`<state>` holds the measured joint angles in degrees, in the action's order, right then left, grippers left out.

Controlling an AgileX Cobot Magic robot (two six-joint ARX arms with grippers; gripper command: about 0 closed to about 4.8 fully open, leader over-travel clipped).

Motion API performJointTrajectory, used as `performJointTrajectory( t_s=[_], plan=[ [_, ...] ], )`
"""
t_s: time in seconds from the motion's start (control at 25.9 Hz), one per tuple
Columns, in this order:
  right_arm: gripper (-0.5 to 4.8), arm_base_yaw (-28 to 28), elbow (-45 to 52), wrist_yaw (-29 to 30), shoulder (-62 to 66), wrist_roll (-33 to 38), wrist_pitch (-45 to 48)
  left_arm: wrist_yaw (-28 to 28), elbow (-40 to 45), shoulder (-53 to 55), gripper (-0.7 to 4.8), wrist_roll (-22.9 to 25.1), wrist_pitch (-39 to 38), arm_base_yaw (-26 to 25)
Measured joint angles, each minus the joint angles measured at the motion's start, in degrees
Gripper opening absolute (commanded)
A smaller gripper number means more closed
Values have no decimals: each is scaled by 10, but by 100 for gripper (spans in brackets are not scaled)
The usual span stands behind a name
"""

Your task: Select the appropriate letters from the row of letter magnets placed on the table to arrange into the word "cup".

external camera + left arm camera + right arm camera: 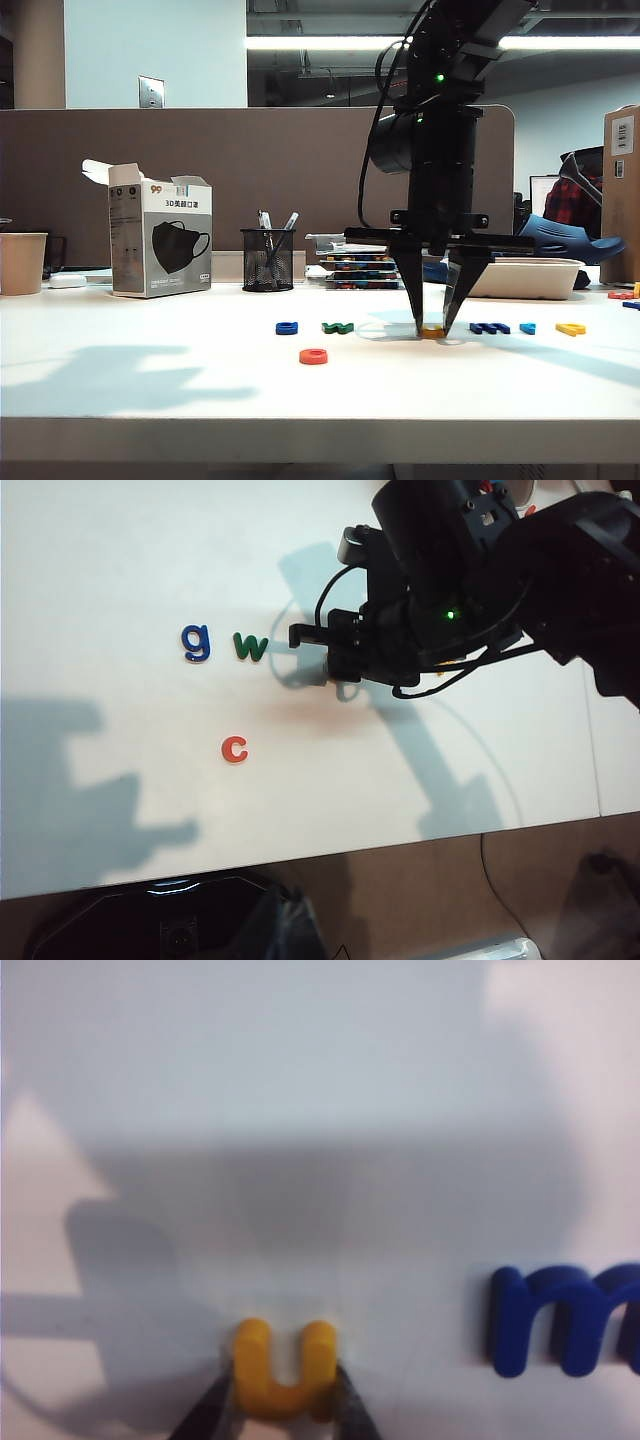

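The yellow "u" (283, 1375) lies flat on the white table (150, 380) in the row of letter magnets. My right gripper (283, 1402) points straight down over it, one dark finger (205, 1415) pressed to each side of the letter (432, 332). The red-orange "c" (313, 356) (234, 748) lies apart, in front of the row towards the table's front edge. The yellow "p" (571, 328) is at the row's right end. My left gripper shows only as blurred fingertips at the bottom edge of its own view; its camera looks down on the right arm (440, 610).
Still in the row are a blue "g" (196, 641), green "w" (250, 646), dark blue "m" (570, 1320) and a cyan letter (527, 328). At the back stand a mask box (160, 240), pen cup (268, 260), paper cup (22, 262) and white tray (525, 278).
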<state>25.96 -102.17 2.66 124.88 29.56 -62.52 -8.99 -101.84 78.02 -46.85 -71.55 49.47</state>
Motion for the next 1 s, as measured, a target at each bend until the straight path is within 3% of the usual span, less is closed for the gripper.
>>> performJointTrajectory(
  t_s=[0.35, 1.0],
  plan=[
    [103, 0, -64, 13, 3, 1, -30, 0, 0, 0, -5, 0, 0, 0],
    [104, 17, -63, 14, -63, -5, -64, 0, 0, 0, -5, 0, 0, 0]
  ],
)
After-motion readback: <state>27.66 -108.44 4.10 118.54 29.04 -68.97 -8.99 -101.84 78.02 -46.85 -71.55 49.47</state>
